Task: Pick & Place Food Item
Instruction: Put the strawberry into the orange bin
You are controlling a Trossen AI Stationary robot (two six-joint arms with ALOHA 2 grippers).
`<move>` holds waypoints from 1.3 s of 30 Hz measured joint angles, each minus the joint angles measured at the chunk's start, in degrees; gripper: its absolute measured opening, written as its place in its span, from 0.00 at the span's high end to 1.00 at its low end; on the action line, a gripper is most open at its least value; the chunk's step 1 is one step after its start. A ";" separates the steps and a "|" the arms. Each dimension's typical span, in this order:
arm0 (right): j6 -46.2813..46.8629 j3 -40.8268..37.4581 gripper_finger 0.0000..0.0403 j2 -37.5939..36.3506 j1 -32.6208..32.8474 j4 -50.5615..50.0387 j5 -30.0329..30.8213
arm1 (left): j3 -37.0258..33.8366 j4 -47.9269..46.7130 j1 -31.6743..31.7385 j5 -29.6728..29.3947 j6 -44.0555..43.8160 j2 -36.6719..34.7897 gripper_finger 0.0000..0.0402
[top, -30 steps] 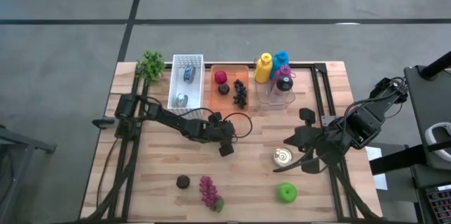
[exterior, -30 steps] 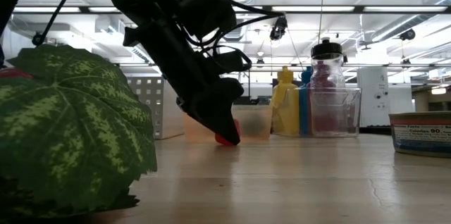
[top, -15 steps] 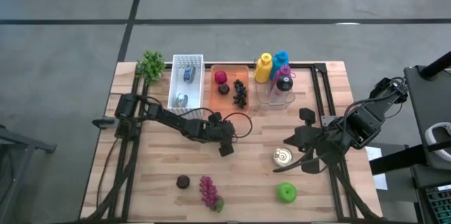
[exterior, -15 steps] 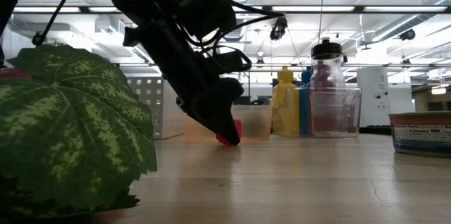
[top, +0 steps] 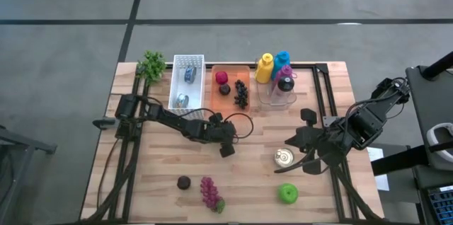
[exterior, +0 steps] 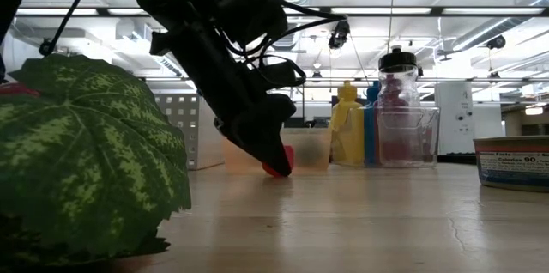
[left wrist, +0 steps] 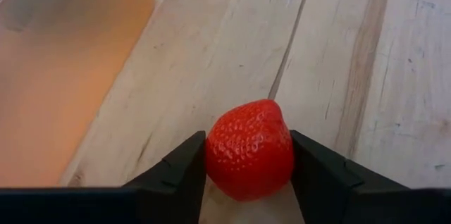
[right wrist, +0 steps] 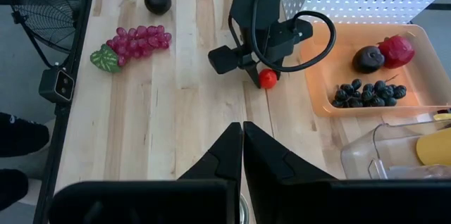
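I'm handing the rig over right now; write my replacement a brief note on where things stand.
Left gripper: shut on the strawberry, low over the wood beside the orange tray.
Right gripper: shut, empty, waiting by the tin can.
Done: strawberry gripped.
Left: lift it and place it; the tray, already holding dark berries, looks the likely spot.

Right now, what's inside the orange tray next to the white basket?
The orange tray holds a dark plum, a red fruit and a dark grape bunch. It stands beside a clear container.
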 joint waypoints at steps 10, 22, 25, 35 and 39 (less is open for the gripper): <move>-0.02 0.00 0.98 0.00 -0.02 -0.10 0.07 | 1.62 -1.64 0.17 0.00 0.00 -5.88 0.58; -0.20 -0.06 0.98 0.02 -0.02 -0.36 0.58 | 13.85 -15.57 6.35 -2.85 -0.26 -8.48 0.58; -0.17 -0.09 0.98 0.02 -0.02 -0.41 1.45 | 15.56 -17.27 9.15 -2.87 -0.70 -8.48 0.58; -0.02 -0.09 0.98 0.02 -0.02 -0.27 1.64 | 14.08 -18.52 17.49 -2.84 -6.47 -8.35 0.58; -0.02 -0.09 0.98 0.02 -0.02 -0.27 1.78 | 13.11 -18.09 18.16 -2.59 -8.21 -8.33 0.58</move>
